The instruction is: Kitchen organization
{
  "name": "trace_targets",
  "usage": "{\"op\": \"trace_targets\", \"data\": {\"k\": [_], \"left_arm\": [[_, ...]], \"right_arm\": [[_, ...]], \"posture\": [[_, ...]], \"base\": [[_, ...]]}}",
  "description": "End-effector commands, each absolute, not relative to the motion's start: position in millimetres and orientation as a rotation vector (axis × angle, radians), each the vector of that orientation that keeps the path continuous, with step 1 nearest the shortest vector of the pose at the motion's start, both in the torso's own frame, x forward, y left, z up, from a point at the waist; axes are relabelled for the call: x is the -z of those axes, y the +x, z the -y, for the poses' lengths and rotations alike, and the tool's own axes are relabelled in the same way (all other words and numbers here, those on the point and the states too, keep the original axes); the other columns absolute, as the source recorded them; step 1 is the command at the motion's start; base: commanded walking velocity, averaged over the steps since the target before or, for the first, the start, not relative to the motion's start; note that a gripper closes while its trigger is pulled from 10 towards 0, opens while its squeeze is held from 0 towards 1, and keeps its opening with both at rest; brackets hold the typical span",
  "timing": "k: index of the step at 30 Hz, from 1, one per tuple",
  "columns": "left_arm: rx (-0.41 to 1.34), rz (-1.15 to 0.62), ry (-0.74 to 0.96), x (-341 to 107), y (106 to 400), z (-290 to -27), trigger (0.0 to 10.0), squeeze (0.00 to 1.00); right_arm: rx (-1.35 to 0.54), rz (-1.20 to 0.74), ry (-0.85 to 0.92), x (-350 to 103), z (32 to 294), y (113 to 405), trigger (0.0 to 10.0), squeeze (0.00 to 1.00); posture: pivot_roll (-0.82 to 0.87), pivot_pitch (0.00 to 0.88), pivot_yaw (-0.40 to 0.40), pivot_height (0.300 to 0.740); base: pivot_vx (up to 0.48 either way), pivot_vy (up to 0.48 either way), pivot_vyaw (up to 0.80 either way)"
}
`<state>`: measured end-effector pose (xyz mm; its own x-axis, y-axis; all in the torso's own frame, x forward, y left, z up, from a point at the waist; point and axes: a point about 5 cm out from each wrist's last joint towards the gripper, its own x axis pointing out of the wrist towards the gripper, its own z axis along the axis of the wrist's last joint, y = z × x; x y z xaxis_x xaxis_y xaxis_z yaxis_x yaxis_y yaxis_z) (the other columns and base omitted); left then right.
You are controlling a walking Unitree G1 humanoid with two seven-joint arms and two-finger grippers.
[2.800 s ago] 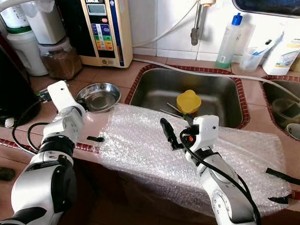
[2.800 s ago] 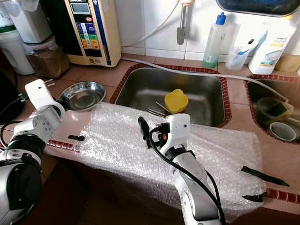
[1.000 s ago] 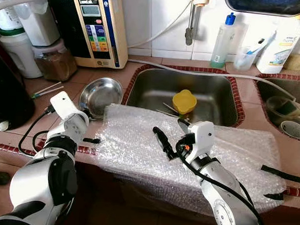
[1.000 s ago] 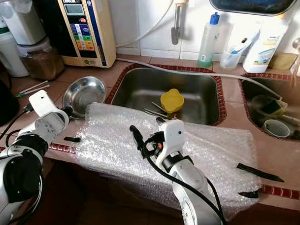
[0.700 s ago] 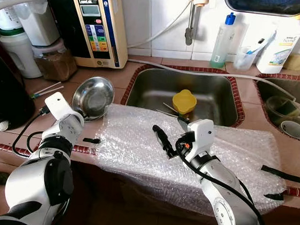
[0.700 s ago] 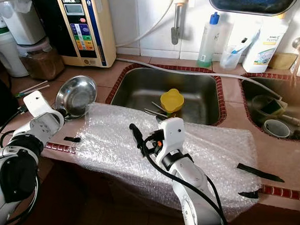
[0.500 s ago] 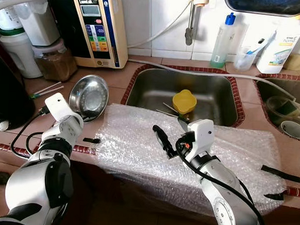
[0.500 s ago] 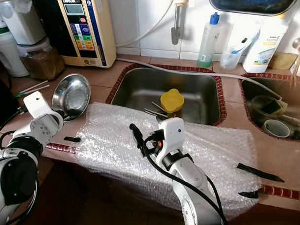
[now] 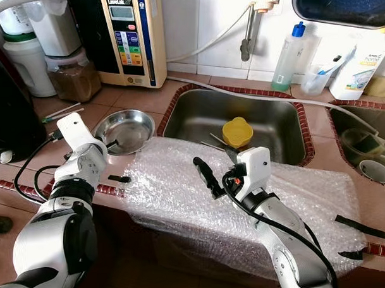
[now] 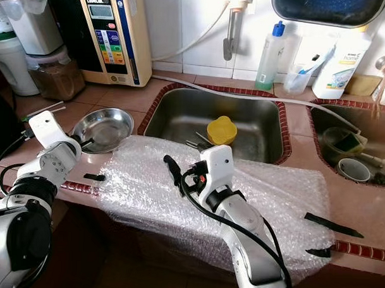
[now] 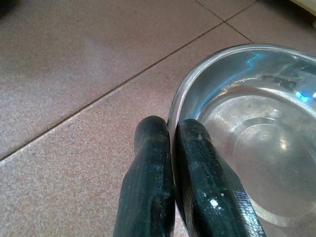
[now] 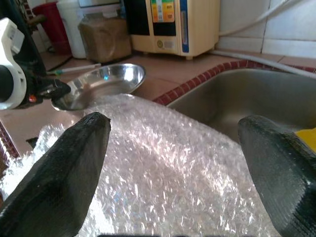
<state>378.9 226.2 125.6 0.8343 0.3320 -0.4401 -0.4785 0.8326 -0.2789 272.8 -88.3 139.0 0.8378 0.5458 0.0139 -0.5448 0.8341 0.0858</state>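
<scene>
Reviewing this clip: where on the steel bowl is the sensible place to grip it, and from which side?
The thin rim nearest the robot's left. The steel bowl is wide, shallow and smooth, so only its edge fits between two fingers. The left gripper is already shut on that rim, one finger inside and one outside. The right gripper hovers open over the bubble wrap.

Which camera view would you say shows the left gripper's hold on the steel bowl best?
The left wrist view: the left gripper pinches the steel bowl rim. Both eye views show the bowl whole, the grip small; the right wrist view shows it distantly.
</scene>
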Motion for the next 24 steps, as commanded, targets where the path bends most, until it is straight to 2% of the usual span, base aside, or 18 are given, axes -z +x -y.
{"op": "trace_targets", "data": {"k": [1, 6, 13, 14, 17, 18, 19, 20, 21, 22, 24], "left_arm": [[-0.469, -0.443, -0.365, -113.6, 372.3, -226.7, 0.0, 0.0], [-0.476, -0.397, -0.354, -126.2, 372.2, -231.0, 0.0, 0.0], [-0.493, -0.437, -0.363, -113.4, 363.1, -236.1, 0.0, 0.0], [-0.493, -0.445, -0.365, -111.9, 361.7, -235.6, 0.0, 0.24], [-0.497, -0.46, -0.359, -109.4, 355.6, -234.4, 0.0, 0.22], [-0.495, -0.469, -0.361, -107.9, 353.9, -233.2, 2.2, 0.19], [-0.487, -0.478, -0.365, -105.2, 351.5, -231.0, 8.7, 0.45], [-0.487, -0.478, -0.365, -105.2, 351.5, -231.0, 8.7, 0.45], [-0.483, -0.478, -0.367, -104.2, 350.4, -229.9, 10.0, 0.96], [-0.479, -0.475, -0.37, -103.8, 349.4, -228.6, 10.0, 1.0], [-0.471, -0.465, -0.379, -104.3, 348.4, -226.2, 10.0, 1.0]], "right_arm": [[-0.574, 0.0, 0.085, -141.3, 89.4, 275.0, 10.0, 0.0], [-0.585, -0.001, 0.079, -142.2, 88.7, 277.9, 10.0, 0.0], [-0.595, 0.001, 0.074, -143.0, 87.8, 279.6, 10.0, 0.0], [-0.595, 0.001, 0.074, -142.9, 87.7, 279.3, 10.0, 0.0], [-0.596, -0.004, 0.072, -141.9, 88.1, 278.5, 10.0, 0.0], [-0.597, -0.004, 0.072, -141.8, 88.3, 278.6, 10.0, 0.0], [-0.599, -0.005, 0.072, -141.8, 88.4, 278.8, 10.0, 0.0], [-0.599, -0.005, 0.072, -141.8, 88.4, 278.8, 10.0, 0.0], [-0.6, -0.005, 0.072, -142.0, 88.2, 279.0, 10.0, 0.0], [-0.602, -0.005, 0.073, -142.2, 87.6, 279.3, 10.0, 0.0], [-0.606, -0.005, 0.072, -142.1, 86.5, 279.5, 10.0, 0.0]], "posture": [[0.0, 0.0, 0.034, 0.74], [0.01, 0.0, 0.025, 0.74], [0.01, 0.0, 0.026, 0.74], [0.01, 0.0, 0.025, 0.74], [0.01, 0.0, 0.022, 0.74], [0.01, 0.0, 0.019, 0.74], [0.02, 0.0, 0.018, 0.74], [0.02, 0.0, 0.018, 0.74], [0.02, 0.0, 0.016, 0.74], [0.02, 0.0, 0.015, 0.74], [0.02, 0.0, 0.013, 0.74]], "base": [[0.0, 0.0, 0.0], [0.0, 0.0, 0.0], [0.0, 0.0, 0.0], [0.0, 0.0, 0.0], [0.0, 0.0, 0.0], [0.0, 0.0, 0.0], [0.0, 0.0, 0.0], [0.0, 0.0, 0.0], [0.0, 0.0, 0.0], [0.0, 0.0, 0.0], [0.0, 0.0, 0.0]]}}
